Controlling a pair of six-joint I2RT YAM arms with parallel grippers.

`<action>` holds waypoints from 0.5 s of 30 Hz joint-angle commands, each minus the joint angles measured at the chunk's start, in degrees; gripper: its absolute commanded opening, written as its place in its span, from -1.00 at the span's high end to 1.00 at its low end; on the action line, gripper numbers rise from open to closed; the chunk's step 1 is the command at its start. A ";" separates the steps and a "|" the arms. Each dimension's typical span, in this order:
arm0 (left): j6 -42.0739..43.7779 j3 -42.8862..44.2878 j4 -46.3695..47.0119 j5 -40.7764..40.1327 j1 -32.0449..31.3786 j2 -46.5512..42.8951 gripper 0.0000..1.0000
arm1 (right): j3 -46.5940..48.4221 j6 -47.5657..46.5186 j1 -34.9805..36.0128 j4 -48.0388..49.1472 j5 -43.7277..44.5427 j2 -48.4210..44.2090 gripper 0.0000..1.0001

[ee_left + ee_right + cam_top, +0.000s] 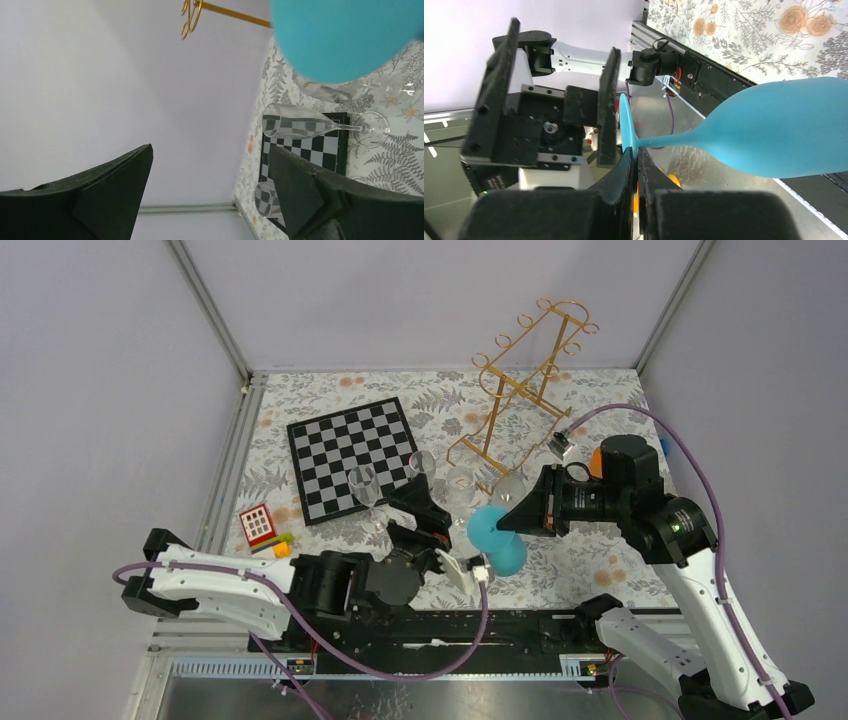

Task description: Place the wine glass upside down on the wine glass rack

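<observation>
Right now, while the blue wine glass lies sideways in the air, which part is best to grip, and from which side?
Probably the thin stem of the blue wine glass, close beside its flat foot, coming square across the stem. The bowl is wide and rounded, so fingers could slip; the foot blocks sliding. The right gripper is shut on the foot itself.

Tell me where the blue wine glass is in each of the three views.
Top external: the blue wine glass is just below and right of the centre.
Left wrist: its bowl fills the top right corner.
Right wrist: bowl on the right, stem pointing left.
Shared landmark: the floral tablecloth.
</observation>
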 commanded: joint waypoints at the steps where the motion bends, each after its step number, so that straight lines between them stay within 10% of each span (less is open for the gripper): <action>1: -15.71 6.73 -10.10 0.43 3.01 -2.63 -0.98 | 4.32 -5.20 0.25 -4.96 3.18 -0.09 1.00; 15: -47.91 23.28 -38.31 17.00 21.52 0.71 -0.98 | 14.62 -15.07 0.27 -20.44 18.95 3.72 1.00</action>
